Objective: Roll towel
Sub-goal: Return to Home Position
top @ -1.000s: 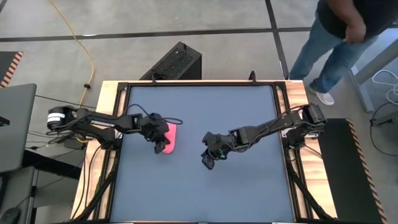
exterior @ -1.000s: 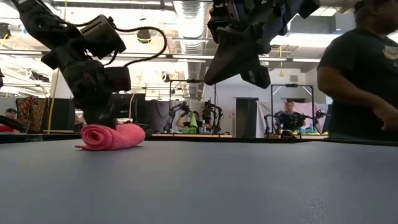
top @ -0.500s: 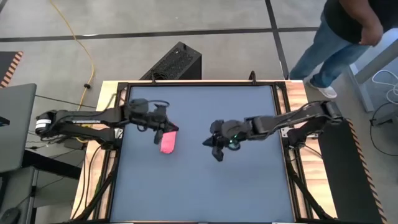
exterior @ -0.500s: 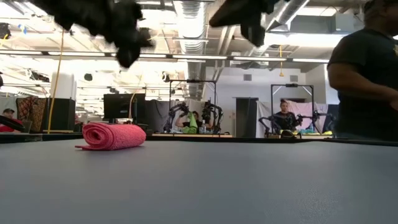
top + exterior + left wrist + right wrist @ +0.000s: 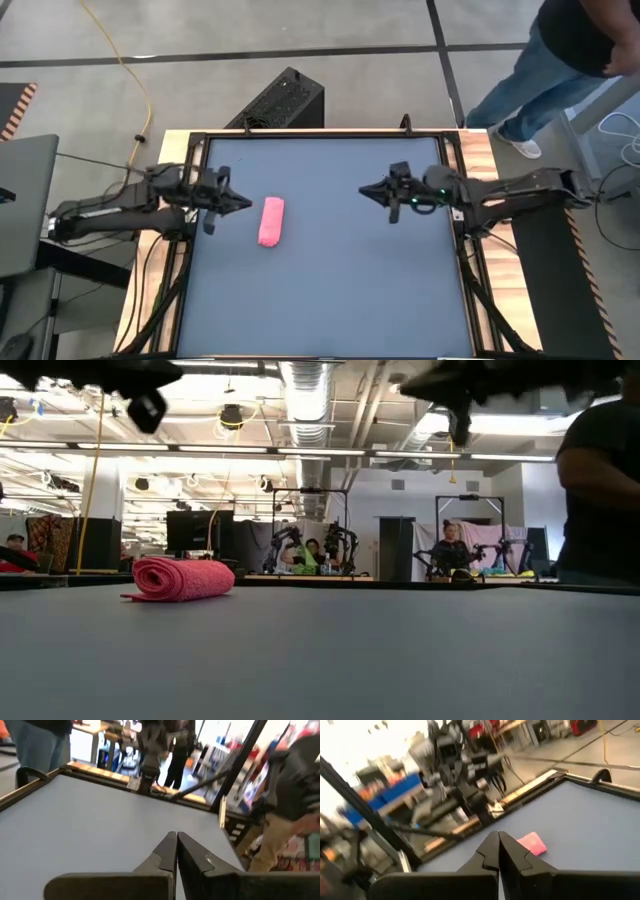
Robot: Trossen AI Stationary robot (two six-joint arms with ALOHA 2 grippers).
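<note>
Your small bright pink soft towel [image 5: 271, 221] lies rolled tight on the dark grey bench [image 5: 330, 300], left of centre in the high view, touched by nothing. The left gripper [image 5: 240, 202] hangs near it, the right gripper [image 5: 366, 188] well apart at right, both with fingers pressed together. Rolling looks done; only parking the arms remains.

One towel [image 5: 270, 221], rolled, on one table [image 5: 330, 290]. Two dark arms, hence two grippers: one left gripper [image 5: 243, 203] and one right gripper [image 5: 366, 188], with two fingers [image 5: 162, 852] apiece, four in all. Off the table, one person [image 5: 560, 60] in jeans, one black box [image 5: 280, 100] on the floor, and one yellow cable [image 5: 125, 62].
</note>
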